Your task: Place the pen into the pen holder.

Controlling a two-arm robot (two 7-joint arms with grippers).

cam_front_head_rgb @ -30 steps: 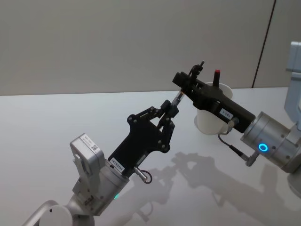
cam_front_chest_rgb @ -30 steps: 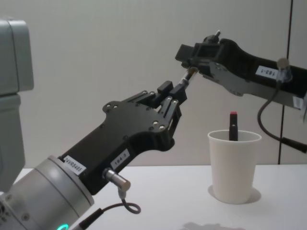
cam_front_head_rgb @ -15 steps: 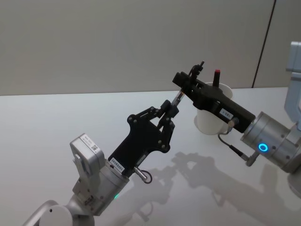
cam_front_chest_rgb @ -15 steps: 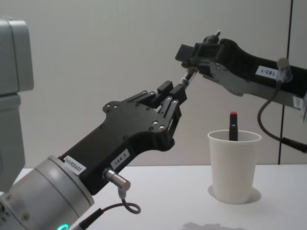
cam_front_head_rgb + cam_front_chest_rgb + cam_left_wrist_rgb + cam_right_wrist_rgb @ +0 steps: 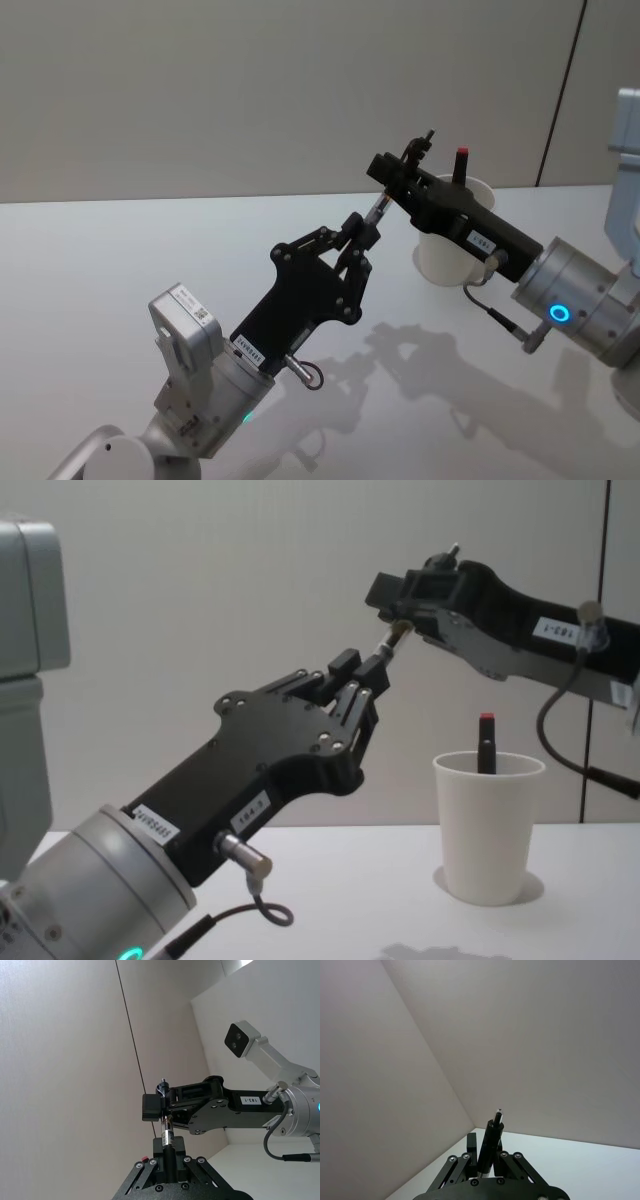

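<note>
left gripper [image 5: 365, 680] gripping pen [image 5: 385, 655]; right gripper [image 5: 410, 605] on its tip

Bare lab-like room: plain white table [image 5: 120, 260], blank grey wall panels [image 5: 250, 90].

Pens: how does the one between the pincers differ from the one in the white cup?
The dark slim pen hangs tilted in mid-air, clamped by the left pincer and right pincer; the red-topped black pen stands upright inside the white paper cup. The first shows a silvery band, the second a red top. Both barrels are dark.
</note>
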